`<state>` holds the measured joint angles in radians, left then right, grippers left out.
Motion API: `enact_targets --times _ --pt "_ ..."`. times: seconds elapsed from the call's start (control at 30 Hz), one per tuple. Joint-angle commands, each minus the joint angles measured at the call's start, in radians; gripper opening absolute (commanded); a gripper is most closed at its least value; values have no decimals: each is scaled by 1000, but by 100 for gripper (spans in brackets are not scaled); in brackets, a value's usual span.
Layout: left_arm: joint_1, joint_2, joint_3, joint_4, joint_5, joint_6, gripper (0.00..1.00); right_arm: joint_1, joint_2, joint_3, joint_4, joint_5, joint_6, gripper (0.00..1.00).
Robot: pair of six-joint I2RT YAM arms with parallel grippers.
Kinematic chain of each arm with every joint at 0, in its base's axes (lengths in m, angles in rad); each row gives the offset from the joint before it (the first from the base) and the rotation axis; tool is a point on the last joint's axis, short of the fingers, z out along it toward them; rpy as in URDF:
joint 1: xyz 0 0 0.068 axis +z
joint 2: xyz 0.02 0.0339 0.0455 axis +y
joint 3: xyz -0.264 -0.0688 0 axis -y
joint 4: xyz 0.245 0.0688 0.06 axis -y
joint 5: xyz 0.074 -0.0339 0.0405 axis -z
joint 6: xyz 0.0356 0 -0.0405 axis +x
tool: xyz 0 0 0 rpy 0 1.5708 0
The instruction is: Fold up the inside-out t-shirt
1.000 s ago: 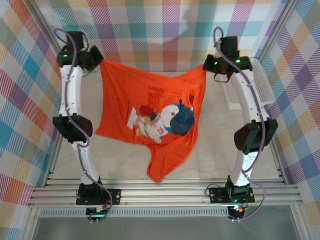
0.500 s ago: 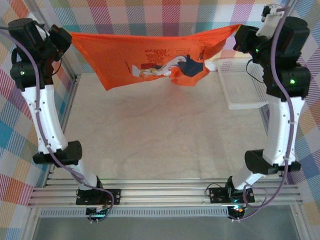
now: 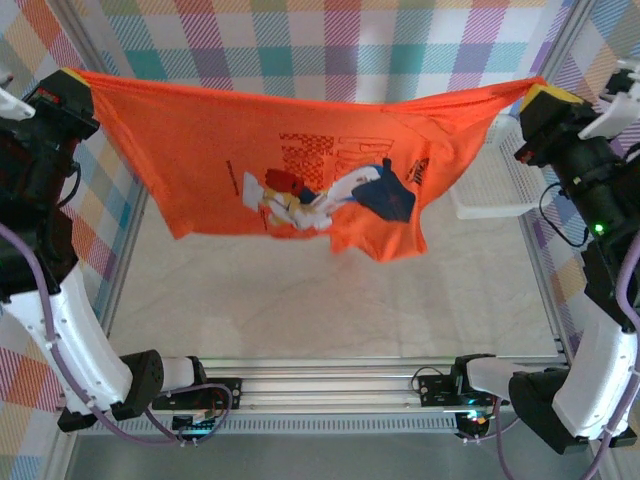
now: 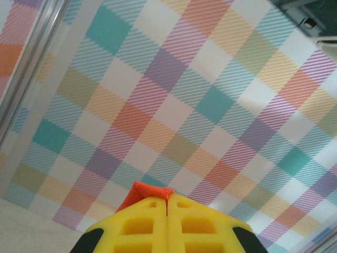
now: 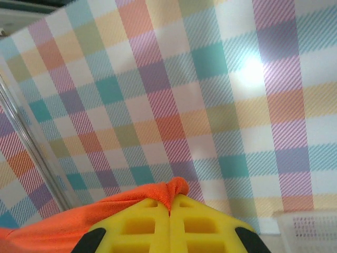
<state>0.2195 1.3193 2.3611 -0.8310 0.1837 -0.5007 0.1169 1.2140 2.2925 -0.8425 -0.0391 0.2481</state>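
Both arms are up high, with the t-shirt (image 3: 180, 150) stretched in the air between them, well clear of the table (image 3: 300, 310). The left gripper (image 3: 68, 82) is clamped on one top corner; in the wrist view its yellow fingers (image 4: 142, 229) are pressed together with an orange tip of fabric poking out. The right gripper (image 3: 540, 98) is likewise closed on the other corner, with cloth bunched over it. The shirt sags mid-span, print toward the top camera, lower edge hanging free. The white mesh basket (image 3: 500, 182) sits at the table's far right.
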Motion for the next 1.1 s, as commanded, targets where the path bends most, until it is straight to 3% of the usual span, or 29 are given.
enact_targets --times 0.0,0.13,0.23,0.37,0.57,0.67,0.9,1.07 --pt "23 37 5 30 -37 23 0 -7 45 19 43 39 -36 0" --pt "20 121 -19 26 55 3 0 -7 114 -30 69 53 -50 0" --pt "10 155 -168 136 110 -37 0 -6 188 -79 100 53 -58 0" --pt "-38 242 -360 263 94 -45 0 -7 330 -109 134 31 -50 0" --pt "-91 547 -468 387 69 -47 0 -7 642 -86 171 28 -25 0" --pt "-104 756 -393 402 72 -42 0 -8 835 -32 175 31 6 0" --pt "-126 1241 50 265 100 -28 0 -7 1294 323 125 29 108 0" --pt "-123 1430 313 211 95 -61 0 -9 1418 366 239 38 198 0"
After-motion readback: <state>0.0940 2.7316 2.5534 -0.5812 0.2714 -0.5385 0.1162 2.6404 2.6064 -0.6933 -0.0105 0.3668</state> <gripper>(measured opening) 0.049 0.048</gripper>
